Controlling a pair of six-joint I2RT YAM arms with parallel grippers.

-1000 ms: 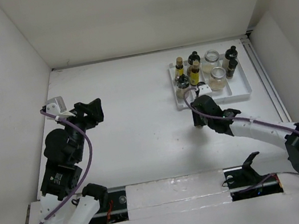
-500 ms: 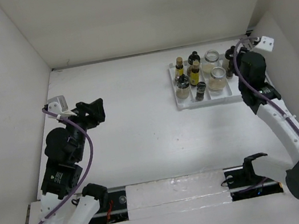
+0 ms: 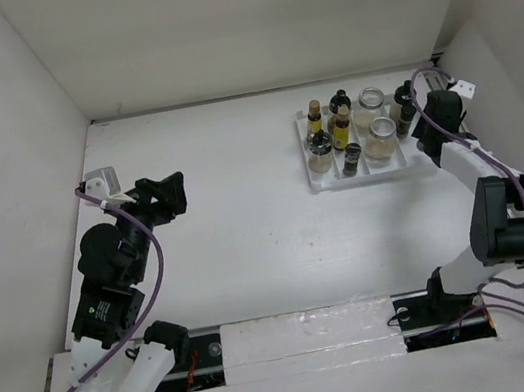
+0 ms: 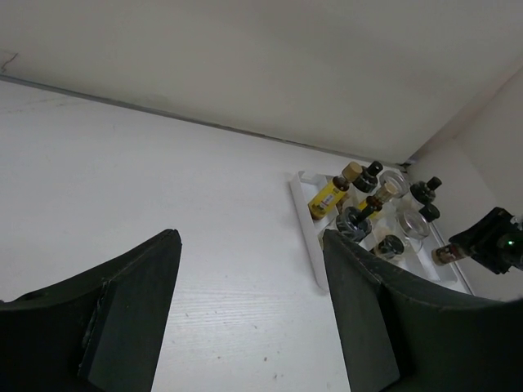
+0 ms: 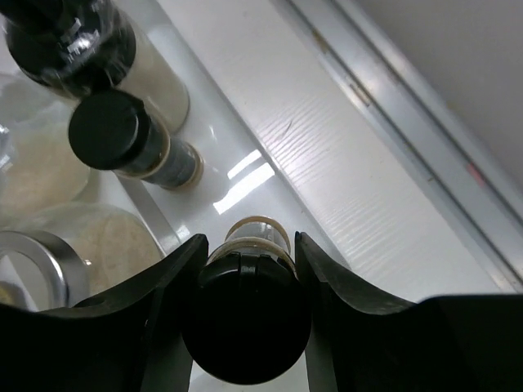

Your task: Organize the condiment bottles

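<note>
Your left gripper (image 4: 249,241) hangs empty over the white table (image 3: 246,219) at left, its jaws parted wider than a second ago. At far right your right gripper (image 5: 249,245), swung over from the white divided plastic tray (image 3: 380,176)'s near-left corner, clamps a black-capped round glass spice jar (image 5: 245,327) in its right end, beside the other condiment bottles (image 3: 342,131).

- Tray (image 3: 380,176) sits on the table (image 3: 234,211), in the far right corner area.
- Condiment bottles (image 3: 344,131) stand upright inside the tray, in rows across its compartments.
- Right gripper (image 5: 245,245) is over the tray's right end, with the end bottle (image 5: 245,327) between its fingers, touching both.
- Neighbour bottle (image 5: 122,143) stands just beyond the end bottle.
- Rail (image 3: 468,155) runs just right of the tray.
- Left gripper (image 4: 249,245) is on the table's left side, well apart from the tray.
</note>
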